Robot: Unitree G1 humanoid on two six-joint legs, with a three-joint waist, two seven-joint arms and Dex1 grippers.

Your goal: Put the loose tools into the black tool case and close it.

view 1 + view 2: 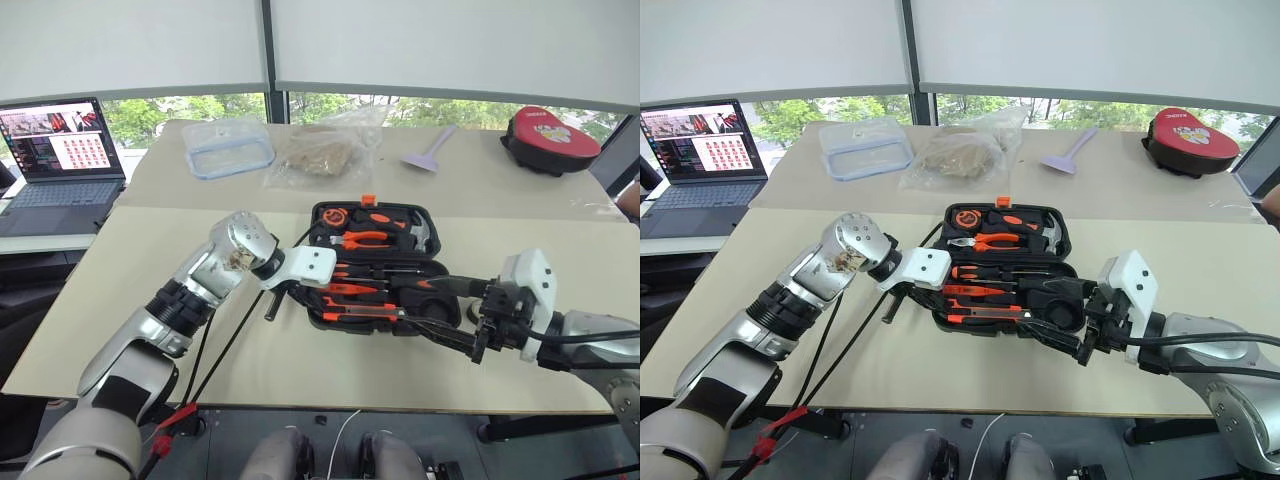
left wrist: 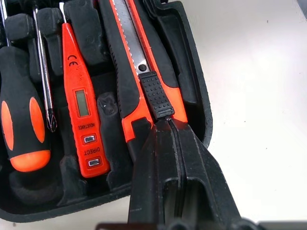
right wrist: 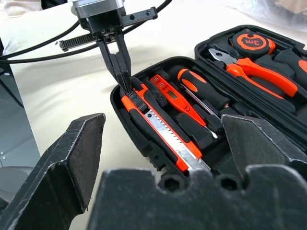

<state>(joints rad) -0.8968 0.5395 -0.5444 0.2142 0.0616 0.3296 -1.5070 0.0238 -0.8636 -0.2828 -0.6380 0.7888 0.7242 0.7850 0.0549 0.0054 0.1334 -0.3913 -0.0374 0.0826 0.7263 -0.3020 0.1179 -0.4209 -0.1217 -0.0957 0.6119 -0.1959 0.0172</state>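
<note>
The black tool case (image 1: 1067, 245) lies open in the middle of the table. In its near half lie the orange-black utility knife (image 2: 132, 57), an orange tester screwdriver (image 2: 81, 105) and an orange-black-handled screwdriver (image 2: 21, 120). My left gripper (image 3: 125, 86) is shut, pointing down at the case's left end. Its tips rest on the knife's butt end, just behind the black slider, with nothing held between them. At the case's right near corner my right gripper (image 3: 163, 127) stands open and nearly level, with nothing between its fingers.
Pliers (image 3: 254, 72), a tape measure (image 3: 252, 42) and a hammer sit in the lid. At the table's far side are a clear lidded box (image 1: 228, 148), a plastic bag (image 1: 320, 155), a purple scraper (image 1: 432, 150) and a red-topped pouch (image 1: 548, 138); a laptop stands on a separate table to the left.
</note>
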